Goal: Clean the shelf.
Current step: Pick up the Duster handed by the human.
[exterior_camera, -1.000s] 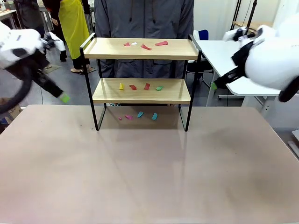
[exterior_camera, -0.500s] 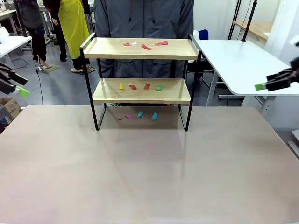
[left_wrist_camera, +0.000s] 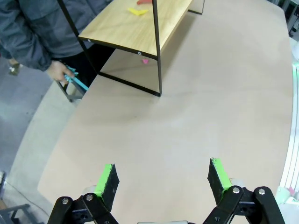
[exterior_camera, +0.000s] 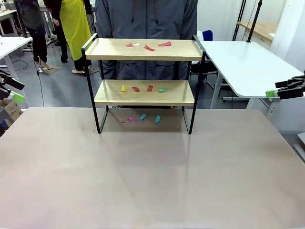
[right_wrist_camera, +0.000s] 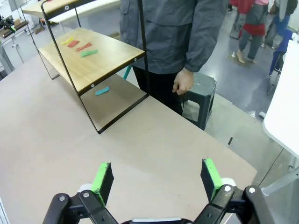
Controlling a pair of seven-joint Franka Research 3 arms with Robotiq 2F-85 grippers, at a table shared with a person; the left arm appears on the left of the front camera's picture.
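1. Shelf (exterior_camera: 109, 98): two-tier rack at the far middle of the counter (exterior_camera: 152, 171), directly in front of a person (exterior_camera: 147, 19) whose upper part is cut off by the frame.
2. Coloured scraps: four on the top board (exterior_camera: 147, 46), four on the lower board (exterior_camera: 143, 88), four on the counter beneath the rack (exterior_camera: 143, 117). Too small to tell the material.
3. Left claw (exterior_camera: 18, 90): only the fingertips show at the front view's left edge, the arm cut off. Its wrist view shows the left claw (left_wrist_camera: 161, 175) spread wide with nothing between the pads, well apart from the shelf (left_wrist_camera: 126, 28).
4. Right claw (exterior_camera: 276, 89): tips only at the right edge. Its wrist view shows the right claw (right_wrist_camera: 156, 175) spread wide and empty.
5. Person's hand (left_wrist_camera: 58, 71): holds a thin teal item, not identifiable. The other hand (right_wrist_camera: 183, 81) hangs beside a grey stool (right_wrist_camera: 201, 100).
6. Change: a second ago both arms loomed large at the sides of the front view. Now they have drawn back to the edges. Shelf and scraps are unmoved.
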